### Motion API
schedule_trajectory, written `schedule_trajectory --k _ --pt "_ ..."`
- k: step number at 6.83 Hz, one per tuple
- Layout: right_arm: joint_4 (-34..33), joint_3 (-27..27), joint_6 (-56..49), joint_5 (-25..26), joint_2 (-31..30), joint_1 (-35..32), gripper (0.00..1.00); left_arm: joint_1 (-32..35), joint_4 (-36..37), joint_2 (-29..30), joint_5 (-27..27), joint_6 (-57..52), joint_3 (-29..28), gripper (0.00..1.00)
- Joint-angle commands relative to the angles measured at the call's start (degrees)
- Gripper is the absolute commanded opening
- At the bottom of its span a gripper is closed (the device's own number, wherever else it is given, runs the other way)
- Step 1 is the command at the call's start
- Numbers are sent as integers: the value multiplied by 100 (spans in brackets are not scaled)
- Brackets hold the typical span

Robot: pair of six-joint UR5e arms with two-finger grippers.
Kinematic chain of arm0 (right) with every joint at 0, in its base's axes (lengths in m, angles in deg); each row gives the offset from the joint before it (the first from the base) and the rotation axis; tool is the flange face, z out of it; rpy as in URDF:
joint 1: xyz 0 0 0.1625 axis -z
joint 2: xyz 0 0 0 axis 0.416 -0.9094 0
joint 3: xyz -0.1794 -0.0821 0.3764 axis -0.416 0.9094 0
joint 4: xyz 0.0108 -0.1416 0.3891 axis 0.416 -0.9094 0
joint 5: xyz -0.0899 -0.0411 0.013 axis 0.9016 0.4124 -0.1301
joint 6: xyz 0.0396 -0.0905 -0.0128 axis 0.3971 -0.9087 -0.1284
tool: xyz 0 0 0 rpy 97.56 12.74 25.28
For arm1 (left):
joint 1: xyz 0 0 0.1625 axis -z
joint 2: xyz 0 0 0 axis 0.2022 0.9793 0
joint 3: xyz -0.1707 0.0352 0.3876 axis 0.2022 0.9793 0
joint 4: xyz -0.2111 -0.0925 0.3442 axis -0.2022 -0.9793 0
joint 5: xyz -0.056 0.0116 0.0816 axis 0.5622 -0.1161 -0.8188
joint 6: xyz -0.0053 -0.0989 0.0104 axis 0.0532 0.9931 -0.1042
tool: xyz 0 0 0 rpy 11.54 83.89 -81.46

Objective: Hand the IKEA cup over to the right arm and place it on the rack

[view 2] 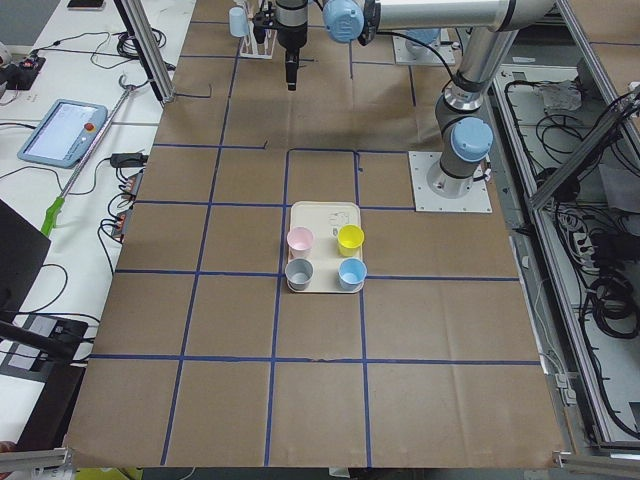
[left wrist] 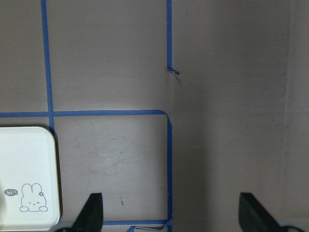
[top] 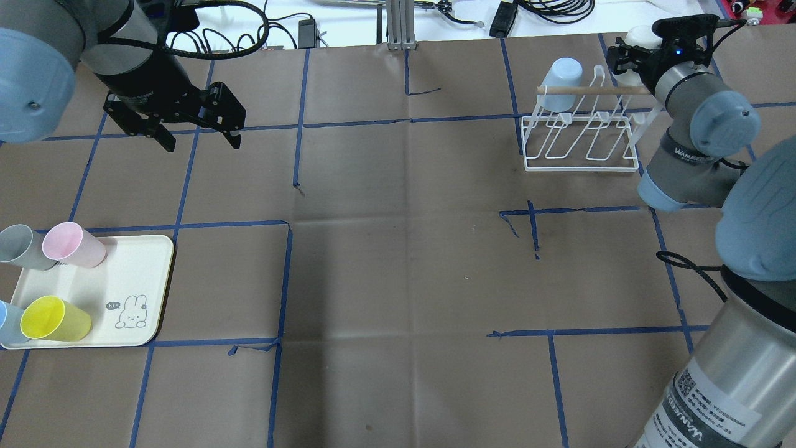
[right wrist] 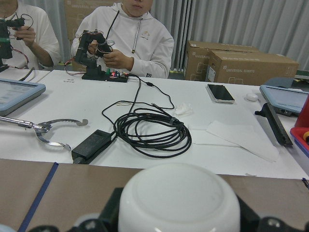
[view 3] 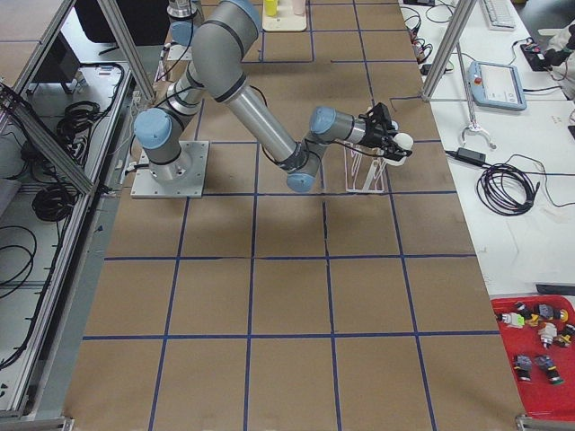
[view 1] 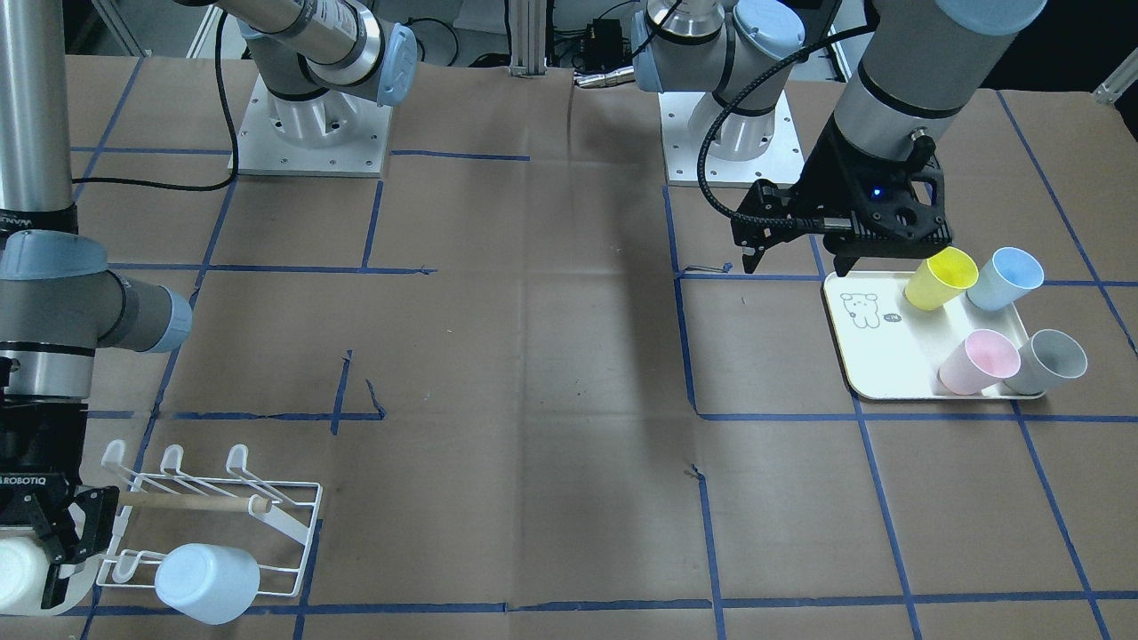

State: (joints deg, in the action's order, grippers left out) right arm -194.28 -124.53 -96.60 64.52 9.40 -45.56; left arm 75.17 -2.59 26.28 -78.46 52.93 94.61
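Between the right arm's opening black fingers (right wrist: 108,212), the white plastic cup (right wrist: 178,205) is just beside the low white wire rack (top: 581,146), where a pale blue cup (top: 559,74) hangs. Brown paper gridded with blue tape covers the counter (top: 404,280). Well apart, the left arm's fingers (left wrist: 91,212) hover spread wide beside the cream bunny tray (top: 134,274). The front view's edge crops the white cup.
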Motion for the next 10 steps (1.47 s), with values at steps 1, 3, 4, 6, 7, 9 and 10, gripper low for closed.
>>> schedule_trajectory --k 1,3,4,6,7,9,10 --pt "29 0 4 -6 -23 0 99 0 50 -82 7 -24 95 100" --pt "38 8 -5 3 -119 -9 99 0 85 -92 7 -24 96 100" --pt "46 0 -5 11 -285 -17 99 0 94 -92 15 -24 87 100" --pt "1102 -27 -13 29 -951 -166 99 0 94 -101 15 -24 96 100" --pt "1936 -79 -31 64 -1381 -219 99 0 94 -92 15 -24 96 100" --pt "3822 -167 -75 90 -2313 -254 100 0 94 -101 15 -24 96 100" --pt "4992 -115 -75 125 -2630 -394 100 0 94 -101 15 -24 96 100"
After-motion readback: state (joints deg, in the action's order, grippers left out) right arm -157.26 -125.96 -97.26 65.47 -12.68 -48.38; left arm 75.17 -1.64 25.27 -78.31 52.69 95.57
